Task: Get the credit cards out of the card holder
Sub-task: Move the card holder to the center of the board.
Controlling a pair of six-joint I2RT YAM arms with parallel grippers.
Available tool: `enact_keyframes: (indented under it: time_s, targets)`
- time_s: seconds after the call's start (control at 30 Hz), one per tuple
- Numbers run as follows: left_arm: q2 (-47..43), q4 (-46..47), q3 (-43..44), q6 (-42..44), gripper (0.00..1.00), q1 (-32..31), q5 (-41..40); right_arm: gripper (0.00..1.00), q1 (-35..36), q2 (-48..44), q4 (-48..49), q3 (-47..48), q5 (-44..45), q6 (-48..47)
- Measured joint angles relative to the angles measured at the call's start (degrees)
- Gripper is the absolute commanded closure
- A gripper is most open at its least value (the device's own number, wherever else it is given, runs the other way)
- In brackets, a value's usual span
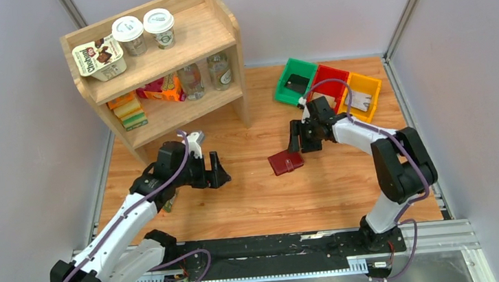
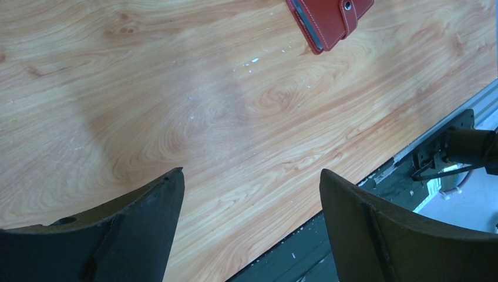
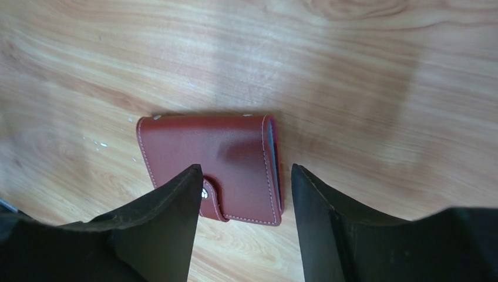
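The maroon card holder (image 1: 285, 162) lies folded shut on the wooden table, its snap tab fastened. In the right wrist view the holder (image 3: 199, 150) sits flat, with a blue sleeve edge showing along its right side. My right gripper (image 1: 302, 139) is open and empty, and in its own view (image 3: 245, 170) it hovers just above the holder's near edge. My left gripper (image 1: 216, 172) is open and empty, well left of the holder. In its own view (image 2: 251, 173) the holder (image 2: 329, 20) is at the top edge. A black card (image 1: 295, 81) lies in the green bin and a greyish card (image 1: 360, 101) in the yellow bin.
Green (image 1: 282, 91), red (image 1: 331, 74) and yellow (image 1: 371, 81) bins stand in a row at the back right. A wooden shelf (image 1: 156, 60) with cups, bottles and boxes stands at the back left. The rail with the arm bases (image 1: 277, 245) runs along the near edge.
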Motion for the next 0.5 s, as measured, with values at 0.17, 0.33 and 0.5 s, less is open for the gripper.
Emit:
enact_keyframes:
  time_s: [0.17, 0.33, 0.5]
  targets:
    - [0.44, 0.00, 0.00, -0.11, 0.11, -0.31, -0.46, 0.48, 1.66, 4.42, -0.39, 0.81, -3.80, -1.79]
    - [1.27, 0.26, 0.00, -0.13, 0.17, -0.46, -0.48, 0.49, 7.26, 8.57, -2.38, 6.56, -8.11, -5.92]
    - [3.32, 1.62, 0.00, -0.31, 0.18, -0.76, -0.46, 0.45, 14.38, 10.40, -4.31, 11.61, -10.51, -9.70]
